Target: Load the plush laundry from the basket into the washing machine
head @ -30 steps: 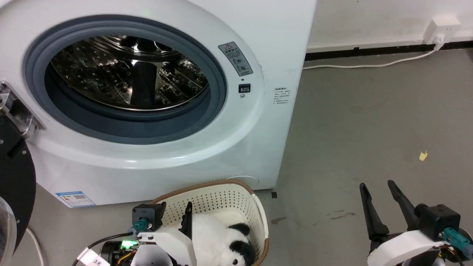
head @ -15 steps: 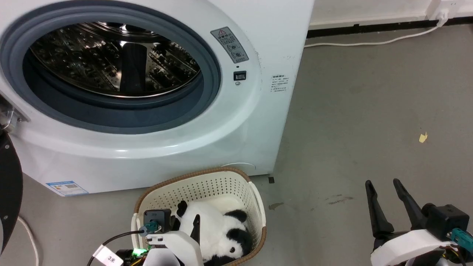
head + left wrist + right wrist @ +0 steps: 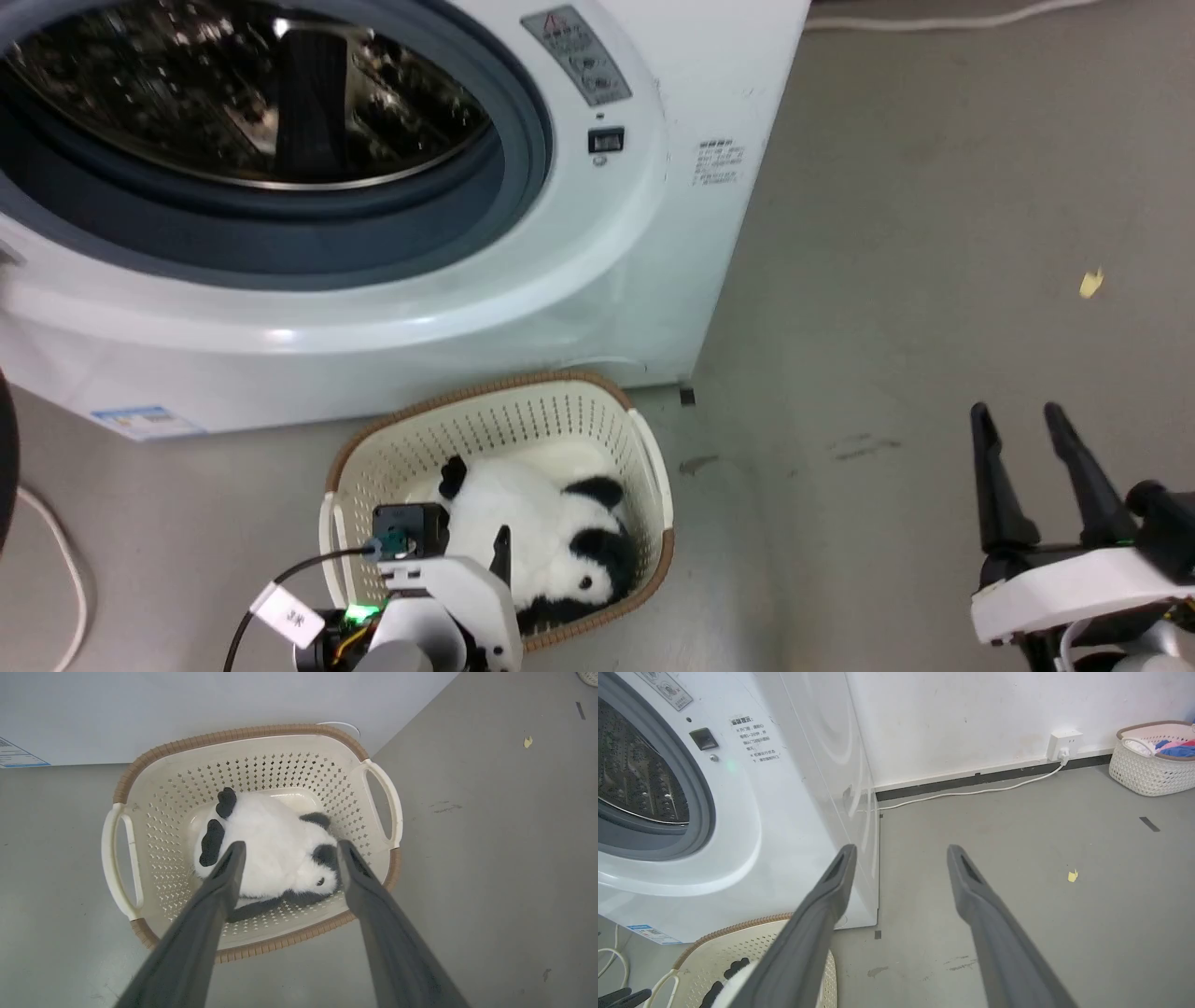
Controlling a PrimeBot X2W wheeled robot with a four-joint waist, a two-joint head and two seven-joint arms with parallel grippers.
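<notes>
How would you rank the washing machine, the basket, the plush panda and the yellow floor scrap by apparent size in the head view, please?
1. washing machine, largest, though the frame crops it.
2. basket.
3. plush panda, lying inside the basket.
4. yellow scrap, farther off, but plainly smallest.

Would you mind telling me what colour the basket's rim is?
Brown, with a woven look; the rim shows best in the left wrist view.

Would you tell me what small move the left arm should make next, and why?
Probably lower the left tool straight down, open, until its fingers straddle the panda. It hangs open above the basket, lined over the toy's white body, and grips nothing yet.
</notes>
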